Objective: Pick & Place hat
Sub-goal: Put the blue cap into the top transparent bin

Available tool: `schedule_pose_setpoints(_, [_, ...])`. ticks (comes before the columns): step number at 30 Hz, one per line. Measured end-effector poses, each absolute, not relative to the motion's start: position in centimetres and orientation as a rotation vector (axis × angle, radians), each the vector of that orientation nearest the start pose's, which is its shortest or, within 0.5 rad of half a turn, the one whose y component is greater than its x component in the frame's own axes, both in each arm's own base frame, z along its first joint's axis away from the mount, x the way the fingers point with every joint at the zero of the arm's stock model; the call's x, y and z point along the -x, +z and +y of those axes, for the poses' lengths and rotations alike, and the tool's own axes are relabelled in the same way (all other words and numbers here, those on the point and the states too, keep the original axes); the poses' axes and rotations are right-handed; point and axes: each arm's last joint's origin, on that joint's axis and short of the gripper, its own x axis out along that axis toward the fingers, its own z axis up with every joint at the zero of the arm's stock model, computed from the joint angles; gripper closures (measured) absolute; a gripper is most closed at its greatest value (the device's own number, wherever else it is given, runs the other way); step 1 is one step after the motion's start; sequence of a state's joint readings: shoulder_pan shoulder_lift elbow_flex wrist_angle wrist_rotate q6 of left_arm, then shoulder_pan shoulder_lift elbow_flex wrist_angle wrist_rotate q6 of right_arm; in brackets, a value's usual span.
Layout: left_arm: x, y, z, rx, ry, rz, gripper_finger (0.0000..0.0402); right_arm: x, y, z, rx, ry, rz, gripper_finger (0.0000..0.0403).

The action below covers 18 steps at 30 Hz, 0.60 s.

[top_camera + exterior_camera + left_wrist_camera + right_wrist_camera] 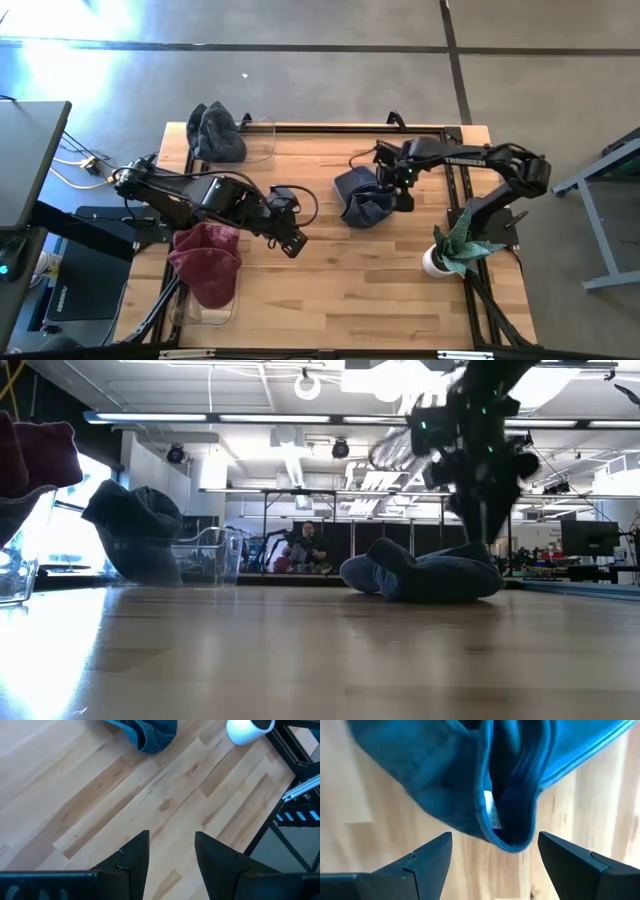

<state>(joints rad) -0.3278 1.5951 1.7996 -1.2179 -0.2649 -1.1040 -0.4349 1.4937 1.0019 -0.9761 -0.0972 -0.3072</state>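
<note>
A blue hat (362,203) lies crumpled on the wooden table, right of the middle; it also shows in the low view (430,575). My right gripper (402,195) stands open just above the hat's right part, pointing down. In the right wrist view its fingers (437,852) stand wide on either side of a fold of the hat (512,820) without touching it. My left gripper (293,245) hangs open over bare wood left of the middle, nothing between its fingers (135,855).
A dark grey hat (215,132) sits in a clear container (258,140) at the far left. A maroon hat (207,260) fills another clear container (212,314) at the near left. A plant in a white pot (437,262) stands near right. Bare wood lies in the middle and near side.
</note>
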Motion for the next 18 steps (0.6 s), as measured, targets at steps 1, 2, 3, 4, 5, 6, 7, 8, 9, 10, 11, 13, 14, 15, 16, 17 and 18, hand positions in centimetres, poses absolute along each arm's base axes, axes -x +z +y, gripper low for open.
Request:
schedule_pose_setpoints(1, [-29.1,39.5,-9.1,0.726,0.471,0.872,0.0248,-22.9,20.0,-10.5,-0.121,-0.054,1.444,0.0112])
schedule_pose_setpoints(2, [-29.1,39.5,-9.1,0.731,0.471,0.873,0.0248,-22.8,19.4,-10.6,-0.100,-0.067,1.430,0.0111])
schedule_pose_setpoints(3, [-29.1,39.5,-9.1,0.734,0.469,0.875,0.0248,-22.9,18.9,-10.7,-0.086,-0.072,1.402,0.0111])
schedule_pose_setpoints(4, [-29.1,39.5,-9.1,0.739,0.470,0.874,0.0248,-22.9,18.5,-10.7,-0.076,-0.068,1.378,0.0111])
schedule_pose_setpoints(5, [-29.1,39.5,-9.1,0.742,0.469,0.872,0.0248,-22.9,18.0,-10.6,-0.068,-0.069,1.364,0.0112])
schedule_pose_setpoints(6, [-29.2,39.5,-9.1,0.744,0.466,0.868,0.0248,-22.9,17.5,-10.5,-0.054,-0.070,1.353,0.0112])
schedule_pose_setpoints(7, [-29.2,39.5,-9.2,0.743,0.461,0.866,0.0248,-23.0,17.1,-10.3,-0.038,-0.074,1.330,0.0112])
schedule_pose_setpoints(8, [-29.3,39.6,-9.2,0.741,0.453,0.862,0.0248,-23.2,16.8,-10.3,-0.020,-0.087,1.297,0.0114])
schedule_pose_setpoints(9, [-29.3,39.6,-9.2,0.740,0.449,0.859,0.0248,-23.4,16.5,-10.1,-0.011,-0.094,1.272,0.0120])
schedule_pose_setpoints(10, [-29.3,39.6,-9.2,0.739,0.449,0.859,0.0248,-23.4,16.3,-10.0,-0.018,-0.102,1.257,0.0129])
schedule_pose_setpoints(11, [-29.3,39.6,-9.2,0.739,0.449,0.859,0.0248,-23.5,16.1,-9.8,-0.029,-0.114,1.241,0.0143])
schedule_pose_setpoints(13, [-29.3,39.6,-9.2,0.741,0.447,0.855,0.0248,-23.8,16.0,-9.6,-0.067,-0.156,1.207,0.0183])
schedule_pose_setpoints(14, [-29.4,39.6,-9.2,0.742,0.445,0.852,0.0248,-23.9,16.1,-9.5,-0.080,-0.182,1.199,0.0208])
schedule_pose_setpoints(15, [-29.4,39.7,-9.2,0.746,0.441,0.846,0.0248,-23.9,16.2,-9.3,-0.088,-0.210,1.205,0.0235])
schedule_pose_setpoints(16, [-29.5,39.7,-9.2,0.750,0.437,0.840,0.0248,-23.9,16.3,-9.2,-0.090,-0.246,1.221,0.0266])
schedule_pose_setpoints(17, [-29.5,39.7,-9.2,0.750,0.438,0.838,0.0248,-23.9,16.6,-9.1,-0.091,-0.279,1.238,0.0297])
schedule_pose_setpoints(18, [-29.5,39.7,-9.0,0.753,0.445,0.839,0.0248,-23.8,16.8,-9.0,-0.092,-0.311,1.253,0.0328])
